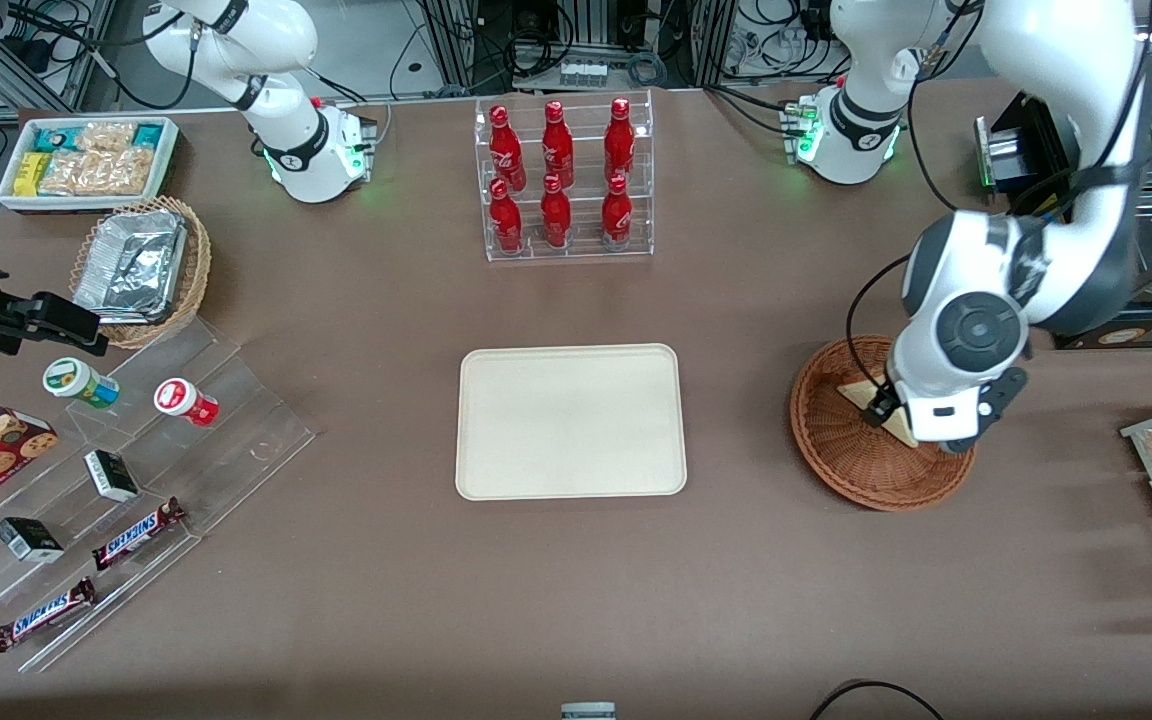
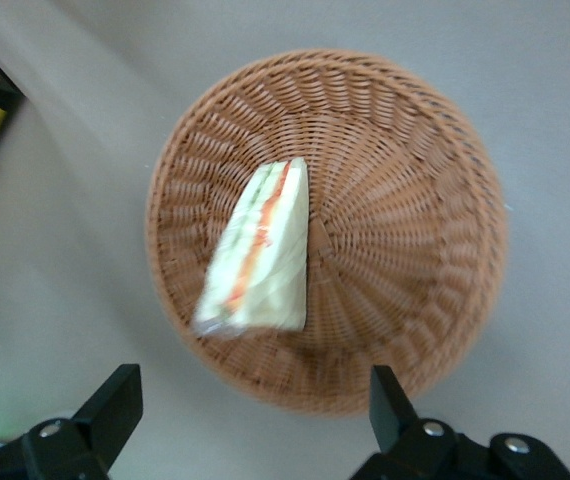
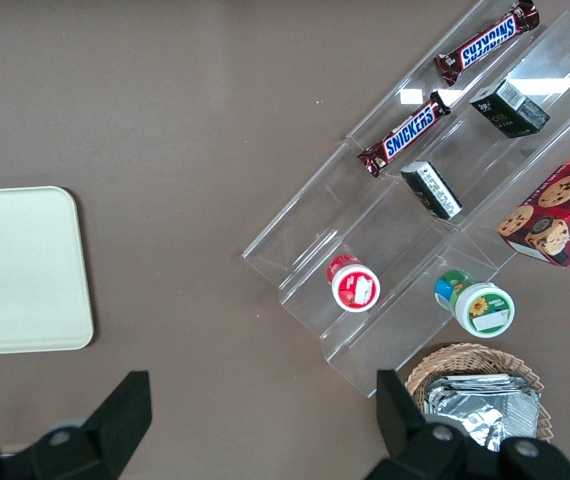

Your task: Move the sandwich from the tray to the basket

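Left wrist view being consulted, the sandwich (image 2: 265, 245) is seen inside the basket (image 2: 405, 220), at three o'clock from the tray (image 1: 571, 422) in front view, and the gripper (image 2: 255, 372) is held above with jaws spread, so placing can be judged done, with only retreat remaining.

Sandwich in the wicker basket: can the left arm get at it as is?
Probably yes. The left gripper hangs above the wicker basket, fingers open, and nothing covers the sandwich. The basket's raised wall close beside it might crowd a grasp.
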